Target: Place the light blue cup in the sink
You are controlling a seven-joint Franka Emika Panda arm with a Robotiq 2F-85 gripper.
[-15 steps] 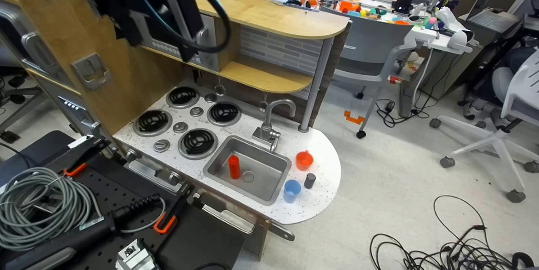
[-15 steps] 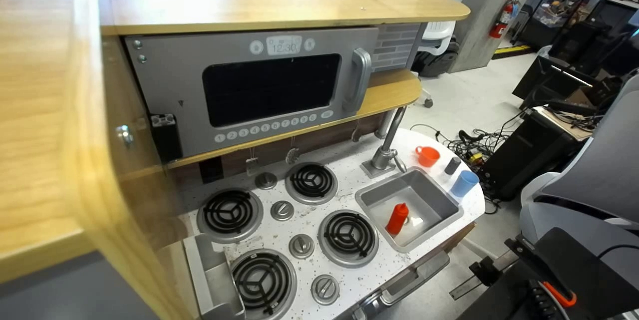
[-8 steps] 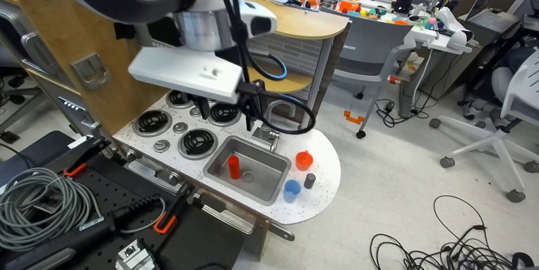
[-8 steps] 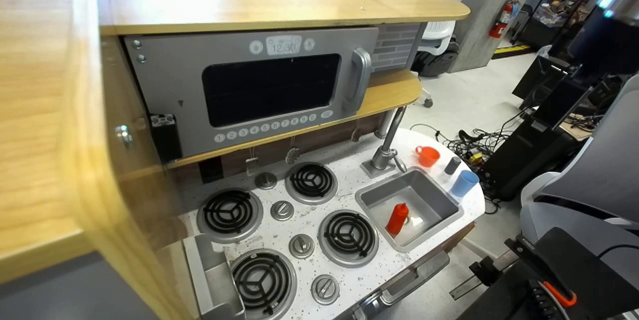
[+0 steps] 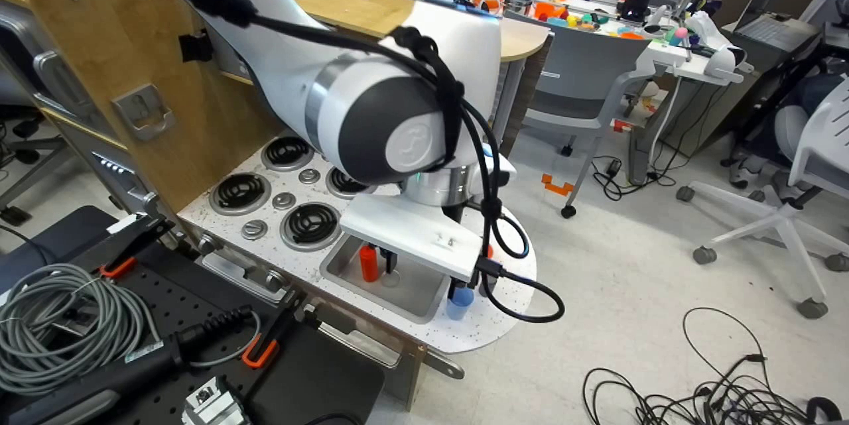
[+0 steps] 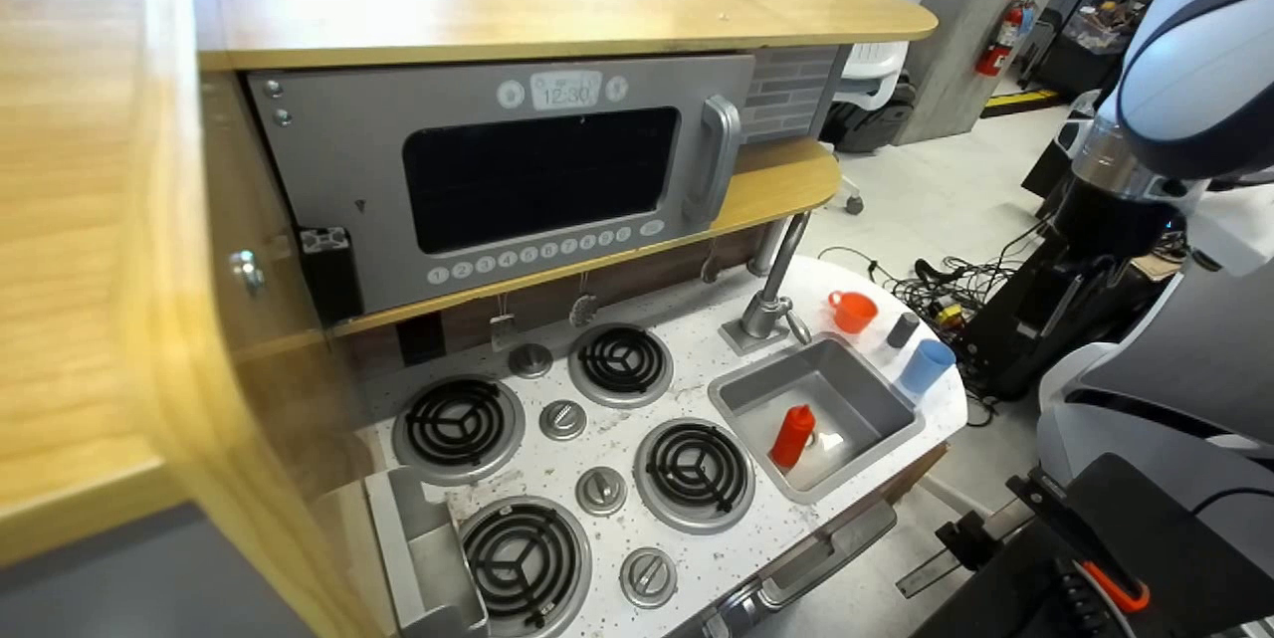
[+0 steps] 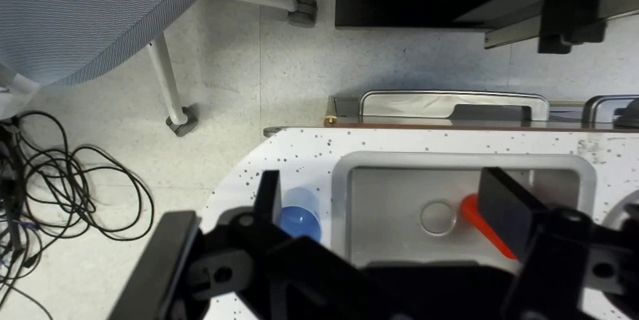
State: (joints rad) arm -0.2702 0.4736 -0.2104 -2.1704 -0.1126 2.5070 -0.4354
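Note:
The light blue cup (image 5: 458, 311) stands upright on the white counter just beside the sink (image 5: 406, 294). Both also show in an exterior view, the cup (image 6: 927, 365) and the sink (image 6: 844, 389). In the wrist view the cup (image 7: 301, 221) is beside the left finger, which with the linkage hides part of it. The sink basin (image 7: 389, 210) lies between the fingers. My gripper (image 7: 384, 197) is open and empty, above the counter, its fingers spread wide. In an exterior view the gripper (image 5: 422, 276) overlaps the sink and the cup's top edge.
A red bottle (image 6: 793, 437) stands in the sink. An orange-red cup (image 6: 854, 312) and a small dark grey cylinder (image 6: 903, 330) stand near the light blue cup. The faucet (image 6: 768, 305) rises at the sink's back. Stove burners (image 6: 696, 475) lie along the counter.
The arm has swung from the upper left of an exterior view down and right, over the sink and cup. It has entered the right side in an exterior view. The cups and bottle have not moved.

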